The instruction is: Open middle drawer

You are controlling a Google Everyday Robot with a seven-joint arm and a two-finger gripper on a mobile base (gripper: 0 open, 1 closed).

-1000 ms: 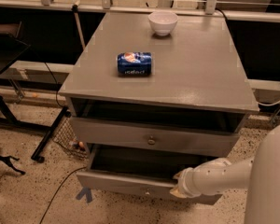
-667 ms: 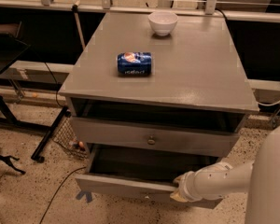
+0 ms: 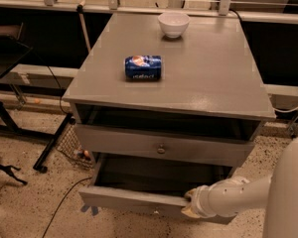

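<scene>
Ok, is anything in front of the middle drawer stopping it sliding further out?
Nothing visible does. The gripper is at the top edge of the middle drawer, right of centre; the floor ahead shows only a thin cable and tape, lying flat.

The middle drawer [image 3: 134,198], wide, shallow and grey, stood pulled partway out of the cabinet [image 3: 213,73], its front level and its dark inside exposed. The gripper [image 3: 189,203] was at the front's top edge, towards the right.
</scene>
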